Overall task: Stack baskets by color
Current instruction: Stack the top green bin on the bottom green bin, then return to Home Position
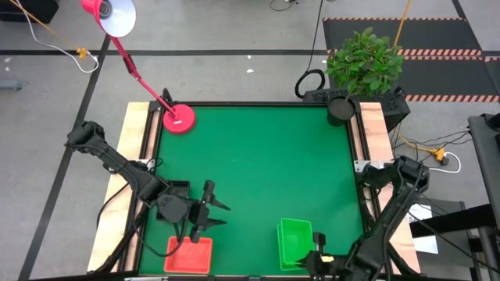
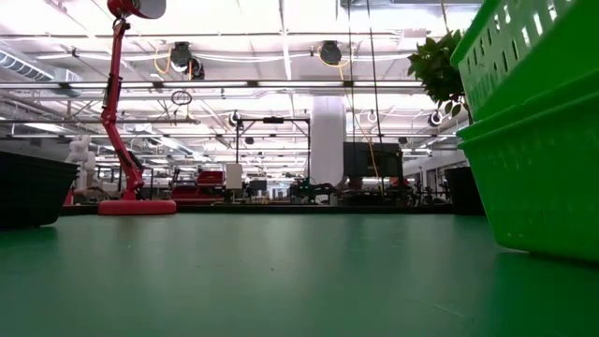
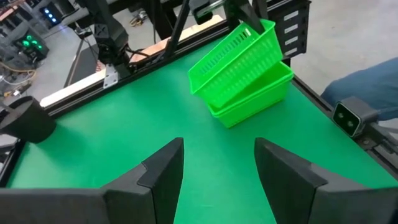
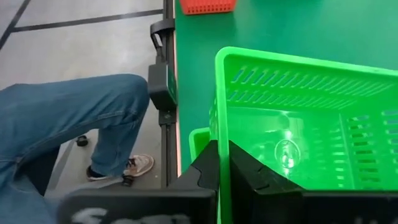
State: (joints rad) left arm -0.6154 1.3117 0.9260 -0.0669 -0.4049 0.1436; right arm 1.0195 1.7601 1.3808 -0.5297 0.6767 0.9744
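Two bright green baskets sit nested near the table's near edge, right of centre [image 1: 295, 238]. The upper one [image 3: 239, 53] is tilted in the lower one [image 3: 255, 93]. My right gripper [image 4: 222, 158] is shut on the upper basket, at its near end [image 1: 318, 257]. A red-orange basket [image 1: 189, 254] lies on the table at the near left. Just beyond it my left gripper [image 1: 223, 215] hangs open with nothing between its fingers [image 3: 217, 149], pointing toward the green pair. A black basket [image 2: 28, 192] stands at the left, partly under the left arm. My right gripper pinches the upper green basket's end wall at its rim [image 4: 222, 124], with one finger [image 4: 249, 177] inside the basket and the other outside. It comes from the table's right side, slanting down. The held end is raised, and the opposite end rests inside the lower green basket.
A pink lamp base [image 1: 180, 119] stands at the far left corner, and a potted plant [image 1: 363, 62] in a black pot at the far right corner. A person's leg in jeans [image 4: 81, 124] is beside the table's near edge. The middle of the green mat [image 1: 258, 156] is bare.
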